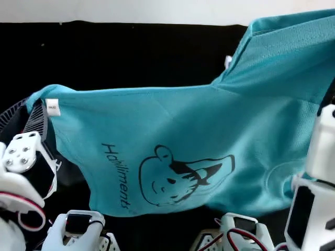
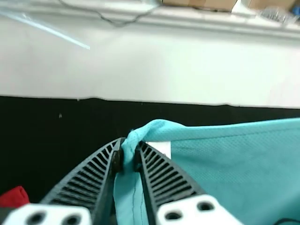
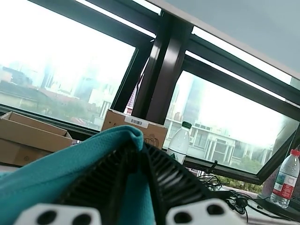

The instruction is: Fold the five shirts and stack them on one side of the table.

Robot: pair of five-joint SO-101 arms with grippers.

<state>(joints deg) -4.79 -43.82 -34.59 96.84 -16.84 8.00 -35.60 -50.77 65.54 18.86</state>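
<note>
From the high view, the task looked barely begun for this garment. A teal shirt hung spread in the air, printed side towards the camera, stretched between the two arms above the black table cover. It was unfolded and not lying flat, and no folded stack was in sight, so I judged that the folding of this shirt and the stacking were both yet to be done. How many of the five were finished could not be told. The left gripper sat low at one upper corner of the shirt, just beside a white label. The right arm stood tall at the opposite edge and carried its corner much higher, so the top hem sloped up steeply towards that side.

In the left wrist view, the left gripper's ribbed fingers were clamped together on a bunched corner of the shirt, and the label lay just past the tips. A scrap of red cloth showed on the table cover nearby; whether it was another shirt was unclear.

In the right wrist view, the right gripper pointed upward towards a window, with a cardboard box and a water bottle beyond. Its fingers were pinched tight on a fold of the teal fabric, which draped over them.
</note>
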